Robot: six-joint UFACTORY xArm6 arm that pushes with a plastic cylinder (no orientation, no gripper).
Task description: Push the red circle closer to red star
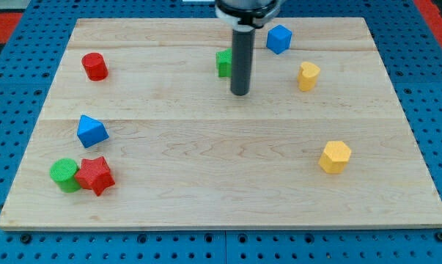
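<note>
Beside what seems a green block, my tip stands well apart from the red circle.

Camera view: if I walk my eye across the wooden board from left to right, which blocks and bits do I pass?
Green circle → red circle, blue block and red star about level → green block → my tip → blue cube → yellow block → yellow hexagon.

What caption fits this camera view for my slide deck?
My tip rests by the green block, far from the red circle and red star.
</note>
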